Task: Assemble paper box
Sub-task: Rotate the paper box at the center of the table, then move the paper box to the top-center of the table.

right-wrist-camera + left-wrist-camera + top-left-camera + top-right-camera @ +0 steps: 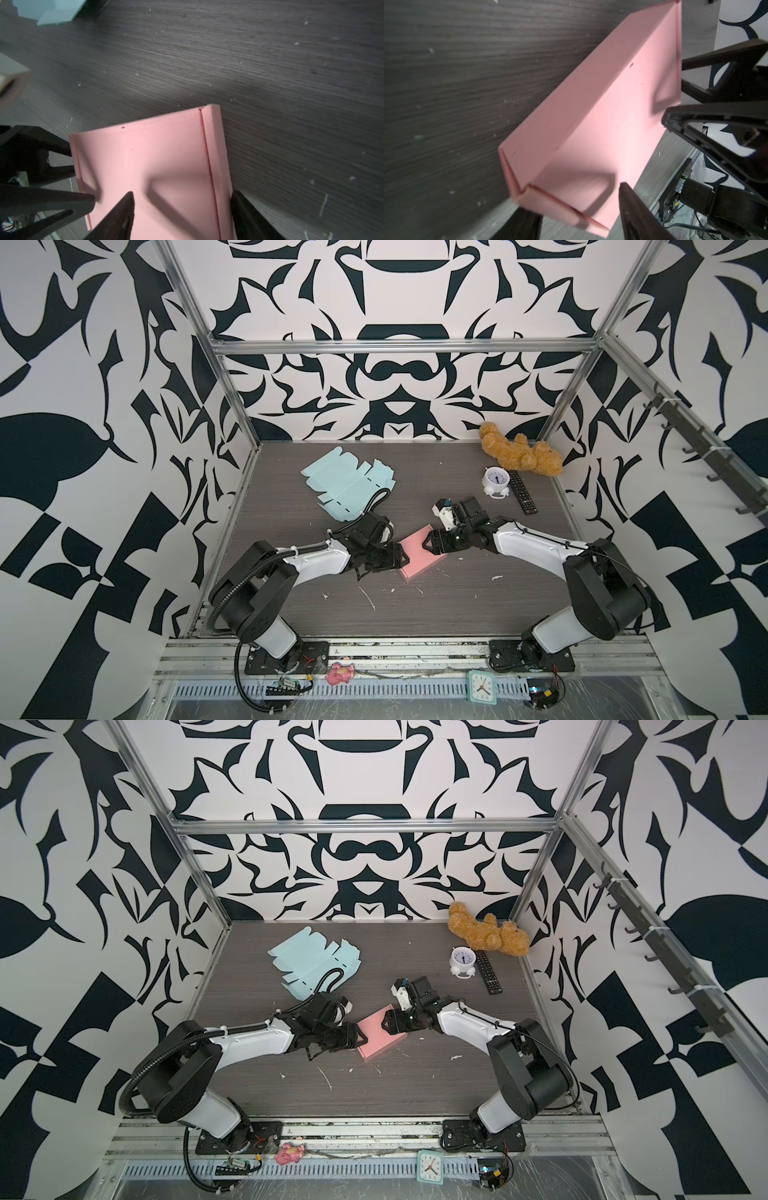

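The tabletop (457,614) I work over is dark, grey-brown wood grain. Near its middle lies a folded pink box (419,560), flat on the surface and turned at an angle to the edges. Toward my far left a pale blue sheet (340,485) lies unfolded, its cut flaps spread out. In my far right corner a brown bear (519,454) lies sprawled. Near the bear stands a white clock (496,481), with a black remote (523,492) just beside it. White scraps (368,598) dot the near half, most of them close to the box.
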`<state>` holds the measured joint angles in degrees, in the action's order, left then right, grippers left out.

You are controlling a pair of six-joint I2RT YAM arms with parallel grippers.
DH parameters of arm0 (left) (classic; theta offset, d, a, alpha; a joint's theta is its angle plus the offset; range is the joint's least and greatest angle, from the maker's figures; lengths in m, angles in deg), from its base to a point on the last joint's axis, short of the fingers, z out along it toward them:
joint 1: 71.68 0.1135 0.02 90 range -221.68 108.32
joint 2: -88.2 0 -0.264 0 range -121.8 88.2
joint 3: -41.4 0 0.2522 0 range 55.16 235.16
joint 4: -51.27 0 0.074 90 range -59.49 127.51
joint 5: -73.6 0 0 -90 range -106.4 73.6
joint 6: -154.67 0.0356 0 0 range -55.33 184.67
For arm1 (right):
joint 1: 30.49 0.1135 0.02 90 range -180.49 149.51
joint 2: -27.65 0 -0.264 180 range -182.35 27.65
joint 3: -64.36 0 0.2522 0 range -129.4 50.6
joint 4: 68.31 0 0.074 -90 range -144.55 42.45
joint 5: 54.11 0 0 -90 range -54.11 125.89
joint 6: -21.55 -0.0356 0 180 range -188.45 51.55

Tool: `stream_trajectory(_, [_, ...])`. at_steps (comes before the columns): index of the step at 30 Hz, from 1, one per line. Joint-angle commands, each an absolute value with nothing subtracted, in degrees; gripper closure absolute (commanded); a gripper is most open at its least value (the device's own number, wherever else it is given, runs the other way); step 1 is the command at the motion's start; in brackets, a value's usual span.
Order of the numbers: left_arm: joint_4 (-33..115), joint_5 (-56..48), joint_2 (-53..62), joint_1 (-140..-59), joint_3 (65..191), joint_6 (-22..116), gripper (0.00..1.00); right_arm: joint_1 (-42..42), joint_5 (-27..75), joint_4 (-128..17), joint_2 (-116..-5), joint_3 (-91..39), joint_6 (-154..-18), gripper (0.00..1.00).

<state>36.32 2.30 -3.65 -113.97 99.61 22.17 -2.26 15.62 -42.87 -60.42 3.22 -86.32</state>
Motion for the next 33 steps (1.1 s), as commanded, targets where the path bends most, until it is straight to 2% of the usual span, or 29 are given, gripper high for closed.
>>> stream_trajectory(1, [40.14,5.68,-5.58,-113.23,103.86,24.23,0.41,-2.46,11.17,-44.62,-58.71,2.72,-86.72,0.25])
stream_trajectory(16, [37.3,9.21,-17.25,-110.03,118.74,28.09,0.41,-7.22,10.36,-46.34,-61.0,-0.48,-86.63,0.24])
stream_trajectory(33, [34.26,12.5,-32.2,-107.07,137.5,30.4,0.42,-12.77,8.46,-46.38,-72.08,-11.59,-86.7,0.24])
